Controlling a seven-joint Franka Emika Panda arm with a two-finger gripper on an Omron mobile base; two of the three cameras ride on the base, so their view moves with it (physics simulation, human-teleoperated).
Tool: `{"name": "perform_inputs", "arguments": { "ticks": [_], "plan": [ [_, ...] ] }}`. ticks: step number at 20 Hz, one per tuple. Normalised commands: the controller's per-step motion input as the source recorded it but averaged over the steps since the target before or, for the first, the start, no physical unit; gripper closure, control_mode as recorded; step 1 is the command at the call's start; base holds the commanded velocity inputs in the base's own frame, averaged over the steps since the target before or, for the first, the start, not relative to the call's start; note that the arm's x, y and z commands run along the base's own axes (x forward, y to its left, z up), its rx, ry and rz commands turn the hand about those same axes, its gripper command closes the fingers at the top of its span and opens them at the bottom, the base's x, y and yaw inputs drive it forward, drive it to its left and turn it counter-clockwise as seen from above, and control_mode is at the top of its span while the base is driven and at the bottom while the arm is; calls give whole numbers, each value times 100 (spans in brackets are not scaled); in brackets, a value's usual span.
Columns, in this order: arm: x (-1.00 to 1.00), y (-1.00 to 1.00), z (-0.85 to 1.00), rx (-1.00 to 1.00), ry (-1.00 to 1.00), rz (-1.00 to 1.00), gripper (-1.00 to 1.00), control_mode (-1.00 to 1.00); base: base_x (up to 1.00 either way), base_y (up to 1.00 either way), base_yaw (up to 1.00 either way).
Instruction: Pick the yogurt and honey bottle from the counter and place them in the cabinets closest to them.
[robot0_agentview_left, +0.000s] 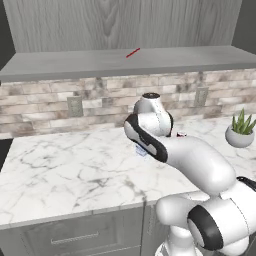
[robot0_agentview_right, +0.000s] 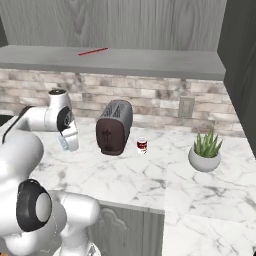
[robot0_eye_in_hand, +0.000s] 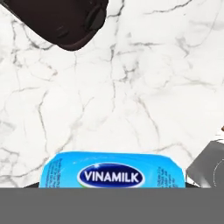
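Here, hand (robot0_eye_in_hand: 114, 186) clamped on yogurt (robot0_eye_in_hand: 111, 171)

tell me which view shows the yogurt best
The hand view: the yogurt sits close at the bottom, blue lid and label readable. The left base view gives a blue sliver beside the arm; the right base view barely shows it under the hand.

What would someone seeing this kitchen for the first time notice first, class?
The bulky white robot arm fills the foreground, bending down over the white grey-veined marble counter. Its gripper is shut on the pale blue yogurt cup with a dark blue oval label. On the counter beyond stand a dark brown toaster, a small red-and-white can and a spiky green plant in a round grey pot.
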Motion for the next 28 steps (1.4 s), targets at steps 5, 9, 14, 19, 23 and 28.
{"name": "perform_inputs", "arguments": {
  "ticks": [5,9,14,19,23,28],
  "plan": [
    [-45,0,70,6,0,-1,100,-100,0,0,0],
    [-41,0,75,5,0,0,100,-100,0,0,0],
    [-45,0,73,2,0,0,100,-100,0,0,0],
    [-42,0,73,0,0,0,100,-100,0,0,0],
    [-32,0,78,1,0,0,100,-100,0,0,0],
    [-13,-1,69,0,-1,0,100,-100,0,0,0]
  ]
}}
